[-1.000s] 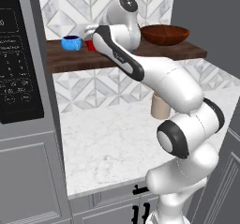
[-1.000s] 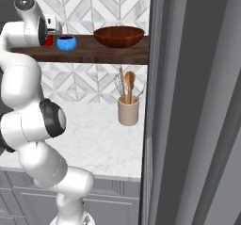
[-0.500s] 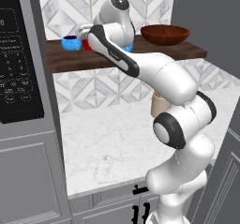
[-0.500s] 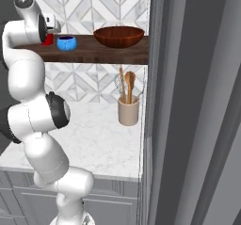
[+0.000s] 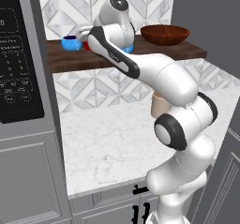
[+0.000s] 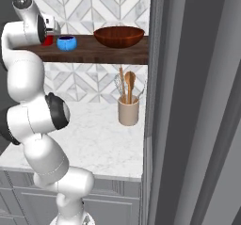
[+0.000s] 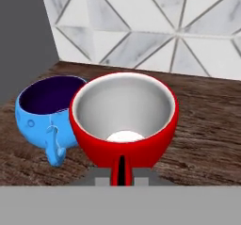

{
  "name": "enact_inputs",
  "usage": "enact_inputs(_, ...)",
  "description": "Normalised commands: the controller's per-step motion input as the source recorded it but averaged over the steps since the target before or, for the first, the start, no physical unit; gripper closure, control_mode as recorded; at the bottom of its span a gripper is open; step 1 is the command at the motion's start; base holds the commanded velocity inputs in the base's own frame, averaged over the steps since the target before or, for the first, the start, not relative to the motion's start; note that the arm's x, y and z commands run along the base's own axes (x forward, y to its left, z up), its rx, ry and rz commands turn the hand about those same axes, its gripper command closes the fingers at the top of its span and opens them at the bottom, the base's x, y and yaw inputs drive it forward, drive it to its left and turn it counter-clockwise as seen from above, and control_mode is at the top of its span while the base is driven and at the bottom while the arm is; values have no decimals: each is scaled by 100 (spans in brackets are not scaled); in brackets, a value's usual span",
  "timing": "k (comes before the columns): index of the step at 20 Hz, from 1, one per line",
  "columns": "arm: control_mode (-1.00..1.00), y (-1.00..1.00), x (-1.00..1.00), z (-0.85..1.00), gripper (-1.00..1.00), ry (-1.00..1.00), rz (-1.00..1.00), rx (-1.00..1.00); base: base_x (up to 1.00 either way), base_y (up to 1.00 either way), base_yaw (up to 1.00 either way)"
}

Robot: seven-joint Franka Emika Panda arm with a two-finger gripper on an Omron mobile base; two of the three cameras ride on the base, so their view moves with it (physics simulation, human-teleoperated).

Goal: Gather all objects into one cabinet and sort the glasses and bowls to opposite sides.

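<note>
Your arm's elbow has swung since before; the gripper [image 7: 121,174] stays closed on the red cup [image 7: 124,119] handle — glossy, light, slippery — hold it gently.

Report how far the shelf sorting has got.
Looks done: the brown bowl sits at the right end of the shelf, with one blue cup further left.

In hand: the gripper is shut on the handle of the red cup, which stands on the shelf beside another blue cup at the left end.

Left: letting go and drawing back.
</note>
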Motion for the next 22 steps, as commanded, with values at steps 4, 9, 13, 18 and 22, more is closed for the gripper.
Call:
enact_inputs(4,-100,5,0,-25,-100,0,0,0,0,0,0)
enact_inputs(9,-100,0,9,-3,-100,0,0,1,0,0,0)
enact_inputs(13,-100,0,6,0,-100,0,0,0,0,0,0)
enact_inputs(18,-100,0,-69,10,-100,-1,0,0,0,0,0)
enact_inputs(22,-100,-5,-100,9,-100,-3,0,0,0,0,0)
